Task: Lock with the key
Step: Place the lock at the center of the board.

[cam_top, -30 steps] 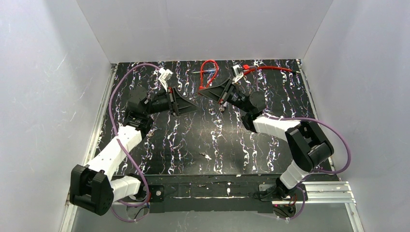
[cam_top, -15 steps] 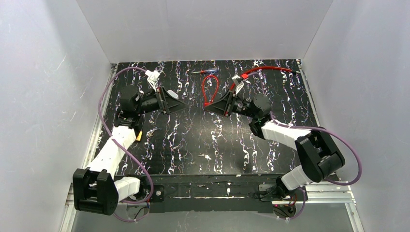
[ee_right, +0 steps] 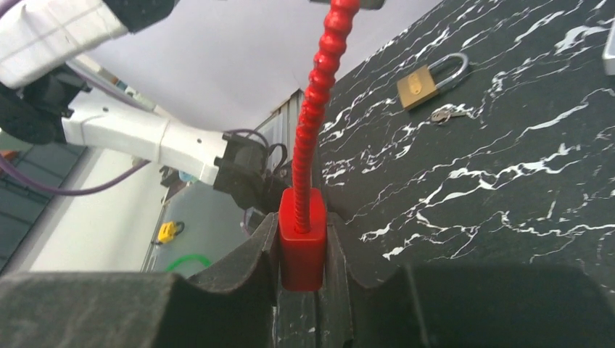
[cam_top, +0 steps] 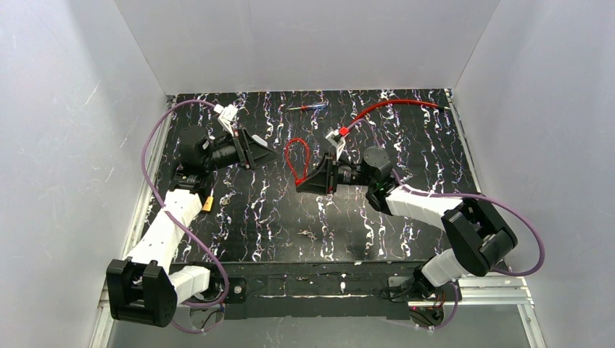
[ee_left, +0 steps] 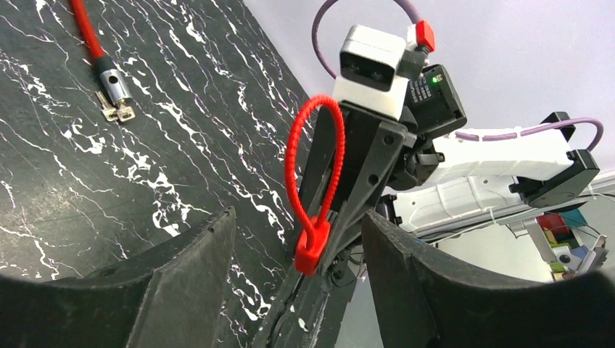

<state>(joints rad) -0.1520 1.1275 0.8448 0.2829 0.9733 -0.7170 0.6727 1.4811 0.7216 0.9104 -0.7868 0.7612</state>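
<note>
My right gripper is shut on the red block body of a cable lock, near the table's middle. The lock's ribbed red loop stands up from the jaws. In the left wrist view the lock shows ahead of my left gripper, which is open and empty, apart from it. My left gripper points right toward the right one. A small key lies next to a brass padlock on the table. The padlock also shows in the top view, by the left arm.
A long red cable runs along the back right; its metal end has keys beside it. A blue and red pen-like tool lies at the back. White walls enclose the black marbled table.
My right gripper has carried the red lock forward and left, away from the back. My left gripper has drawn back to the left and stayed open.
</note>
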